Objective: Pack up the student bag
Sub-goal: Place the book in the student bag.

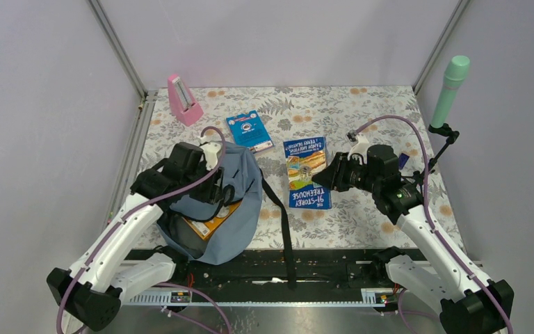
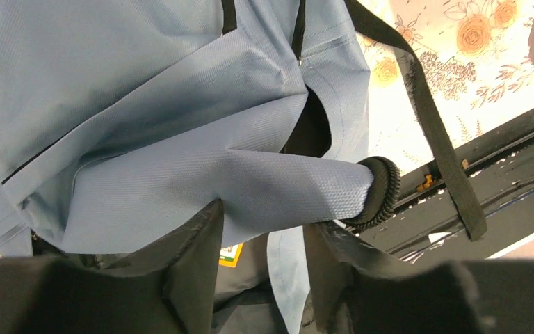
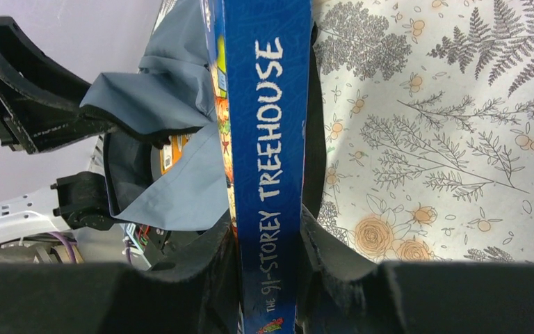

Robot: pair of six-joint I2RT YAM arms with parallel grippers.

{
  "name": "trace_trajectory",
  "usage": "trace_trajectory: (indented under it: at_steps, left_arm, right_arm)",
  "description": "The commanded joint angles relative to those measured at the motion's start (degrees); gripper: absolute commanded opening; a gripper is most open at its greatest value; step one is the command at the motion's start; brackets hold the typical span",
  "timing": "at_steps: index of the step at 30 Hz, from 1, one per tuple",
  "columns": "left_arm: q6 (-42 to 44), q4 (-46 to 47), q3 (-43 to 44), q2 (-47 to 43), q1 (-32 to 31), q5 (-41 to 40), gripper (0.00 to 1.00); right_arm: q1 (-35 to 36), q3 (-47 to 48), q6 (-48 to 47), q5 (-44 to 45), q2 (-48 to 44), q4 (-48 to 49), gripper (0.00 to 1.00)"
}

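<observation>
The grey-blue student bag lies at the near left with its mouth open, an orange book inside. My left gripper is at the mouth, its fingers closing on a rolled fold of the rim fabric. The bag fills the left wrist view, with my left gripper at the bottom. My right gripper is shut on a blue book, "The 91-Storey Treehouse", at the table's middle. In the right wrist view my right gripper clamps the book's spine, with the bag beyond it.
A pink wedge-shaped object stands at the back left, with a small blue booklet beside the bag. A mint-green cylinder is on a stand at the right wall. A black strap trails from the bag across the table's front rail.
</observation>
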Motion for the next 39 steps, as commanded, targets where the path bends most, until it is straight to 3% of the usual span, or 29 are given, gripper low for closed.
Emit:
trace_trajectory:
  at_steps: [1,6,9,18,23,29,32,39]
  left_arm:
    - [1.67,6.91,-0.45,1.22,-0.44,2.86,0.36]
    - [1.96,10.73,-0.33,2.32,-1.23,4.27,0.09]
    - [2.18,13.65,0.59,3.46,-1.94,5.15,0.00]
    - [3.79,27.49,7.27,8.04,-2.51,10.46,0.00]
    - [5.73,33.62,6.71,7.33,-2.42,10.02,0.00]
    - [6.64,32.93,3.43,4.16,-2.33,6.00,0.00]
    - [5.58,32.77,2.65,2.69,-2.33,2.64,0.00]
    - [1.25,32.74,4.38,3.30,-2.33,7.07,0.00]
  right_arm:
    - [0.08,2.56,-1.95,-3.23,-1.55,1.30,0.00]
    - [0.06,2.63,-3.73,-6.45,-1.40,0.07,0.00]
    - [0.11,2.37,-4.38,-9.55,-0.72,0.15,0.00]
    - [0.37,1.19,-0.57,-20.13,1.10,0.16,0.00]
    - [3.01,-1.59,4.64,-21.18,-0.74,0.64,0.00]
    - [10.81,-5.07,12.22,-21.24,-0.19,3.62,0.00]
    - [14.20,-8.32,19.74,-20.76,-0.48,10.51,0.00]
    - [22.43,-10.44,27.23,-14.86,4.91,20.86,0.00]
